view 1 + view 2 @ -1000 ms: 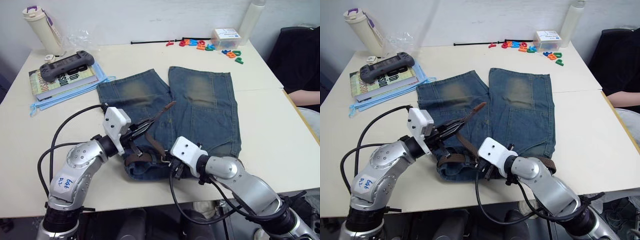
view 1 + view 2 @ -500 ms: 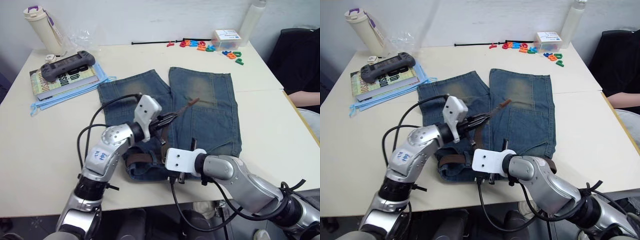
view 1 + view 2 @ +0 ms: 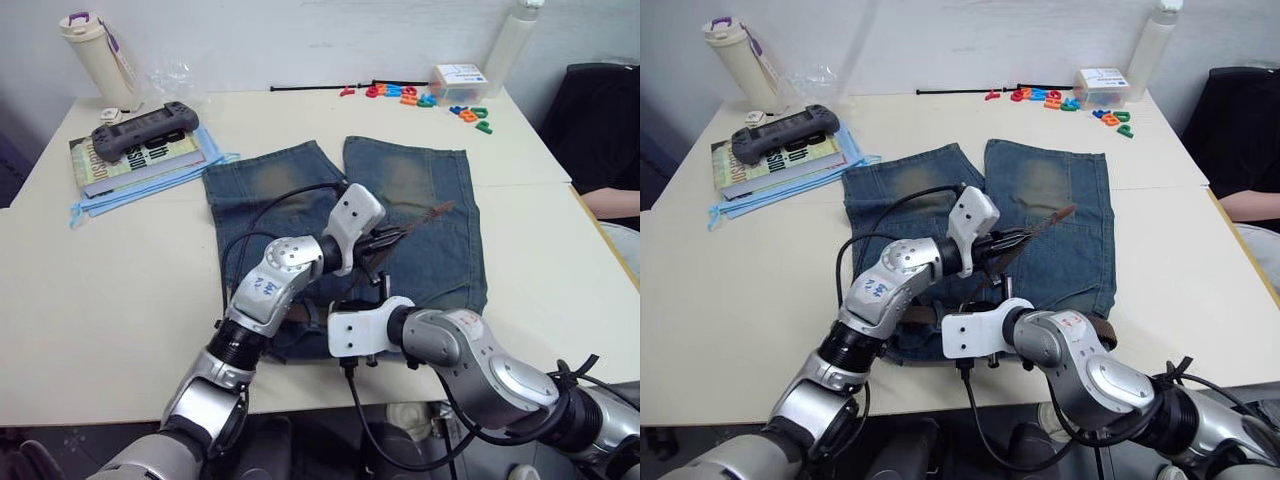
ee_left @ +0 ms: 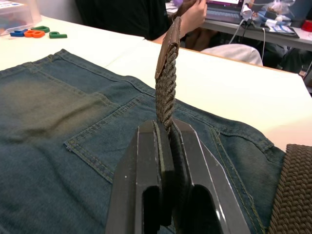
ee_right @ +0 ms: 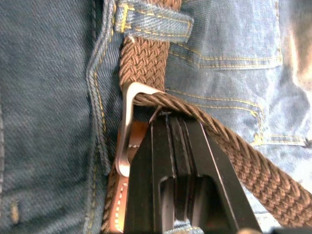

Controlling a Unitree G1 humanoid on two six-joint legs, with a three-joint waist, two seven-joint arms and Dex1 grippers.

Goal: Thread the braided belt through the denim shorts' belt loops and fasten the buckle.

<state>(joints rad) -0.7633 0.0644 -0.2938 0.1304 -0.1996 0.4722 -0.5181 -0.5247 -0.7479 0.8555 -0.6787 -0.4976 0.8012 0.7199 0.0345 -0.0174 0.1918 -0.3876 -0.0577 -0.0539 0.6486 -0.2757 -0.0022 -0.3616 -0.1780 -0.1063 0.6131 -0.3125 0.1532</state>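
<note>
Left gripper [image 3: 392, 236], head views: fingers clamped on the braided belt [image 3: 418, 220] a short way back from its tan tip. The free end juts up and toward the robot's right, over the right leg of the denim shorts [image 3: 280, 185], which lie flat on the table [image 3: 120, 270] with the waistband toward the robot. From the grip the strap runs back down toward the waistband, so its long axis slants from the buckle region up and rightward. The left arm reaches across the shorts; the right arm sits lower, at the waistband.

Right gripper [image 3: 985, 300], head views: at the waistband near the middle of the shorts, mostly hidden behind its own white wrist housing.

Left wrist view: both black fingers pinch the woven strap between them, no gap visible. The strap rises straight out of the grip and ends in the leather tip, clear of the denim. Another stretch of belt lies at the frame's edge on the waistband.

Right wrist view: right fingers closed together, with no gap showing, tips touching the strap where it passes through the silver buckle [image 5: 127, 127]; what they pinch is hidden, perhaps the buckle frame. Beyond the buckle, the belt sits under one of the belt loops [image 5: 153, 19].

Judgement: threading appears mostly done; fastening is in hand. The next pull needs the free end drawn along the strap's axis, away from the pinned buckle.
</note>
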